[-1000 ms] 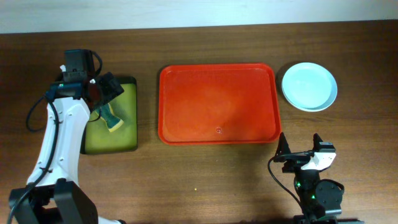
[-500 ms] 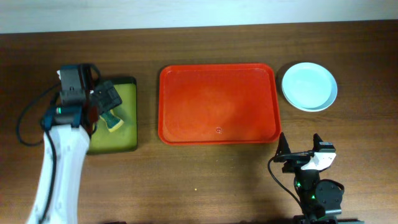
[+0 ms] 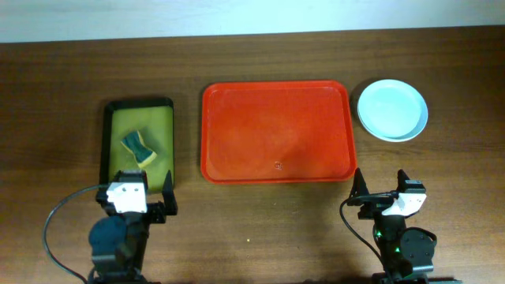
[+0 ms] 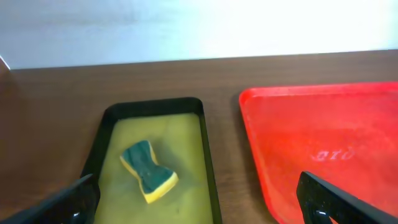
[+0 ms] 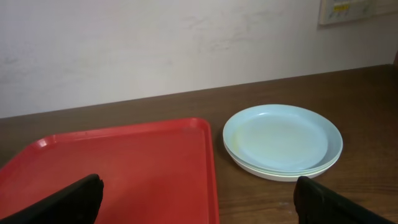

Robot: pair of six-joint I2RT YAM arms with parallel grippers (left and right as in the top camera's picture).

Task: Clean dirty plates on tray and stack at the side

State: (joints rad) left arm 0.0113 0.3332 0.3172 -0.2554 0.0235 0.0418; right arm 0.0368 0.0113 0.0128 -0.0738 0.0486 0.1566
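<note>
The plates [image 3: 393, 110] sit stacked on the bare desk [image 3: 260, 237] at the upper right of the overhead frame, just beside the right edge of the red tray [image 3: 276, 130] and not on it. The right wrist view shows a pale blue-green plate on top with at least one whiter rim beneath (I cannot count a third for certain), and no yellow smear on the top face. The tray is bare. At the left of the frame the sponge [image 3: 137, 148] lies loose in the small black-rimmed tray [image 3: 105, 146].

The left claw [image 3: 136, 189] and right claw [image 3: 380, 189] both sit low in the frame, near the bottom edge, each with fingers spread wide and holding nothing.

By my reading the cleaning and stacking steps are done and the work is at its close. The next move calls for little, perhaps only a check that the stack sits square.
</note>
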